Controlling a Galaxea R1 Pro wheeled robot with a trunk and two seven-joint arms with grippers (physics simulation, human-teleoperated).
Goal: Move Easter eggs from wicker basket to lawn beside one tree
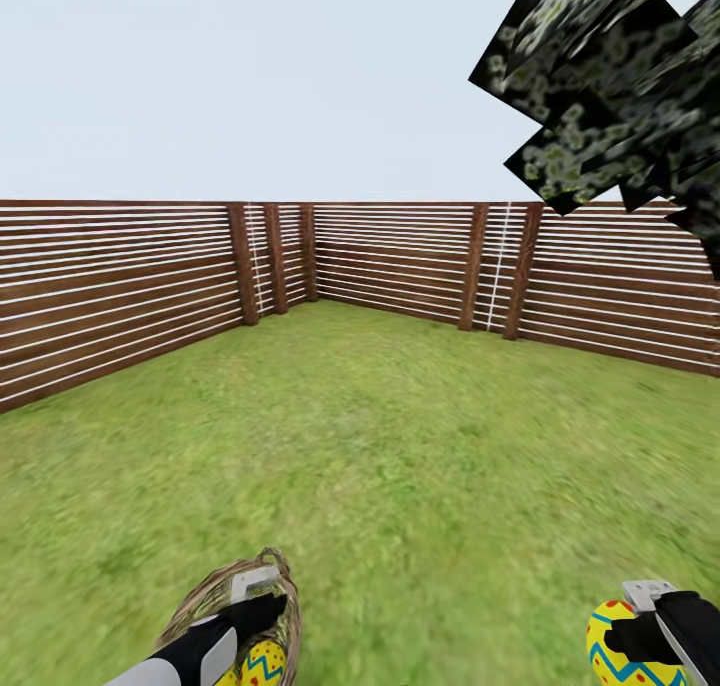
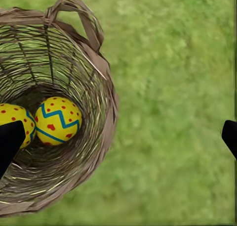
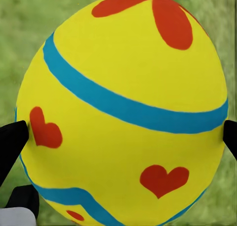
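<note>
A wide green lawn (image 1: 400, 436) lies in front of me, closed at the far side by a brown slatted fence (image 1: 380, 261) under a pale sky. In the upper right of the head view hang the dark blocky leaves of a tree (image 1: 610, 86); its trunk I cannot see. Between me and the fence the grass is open, with much room to move.

At the bottom left of the head view stands the wicker basket (image 1: 205, 596), and my left gripper (image 1: 262, 598) is over its rim. One egg (image 1: 264, 663) shows there beside my arm. The left wrist view tells more: two Easter eggs lie at the bottom of the basket, one fully visible egg (image 2: 58, 120) and touching it a second egg (image 2: 15, 118), half covered by my dark finger (image 2: 10, 144). My left gripper is spread wide and holds nothing, with one finger above the basket and the other over the grass outside it.

At the bottom right of the head view my right gripper (image 1: 640, 641) holds the third egg (image 1: 622, 646) above the grass. In the right wrist view this egg (image 3: 123, 112) is very near, and my right fingers (image 3: 11, 142) pinch it from both sides, touching its shell.
</note>
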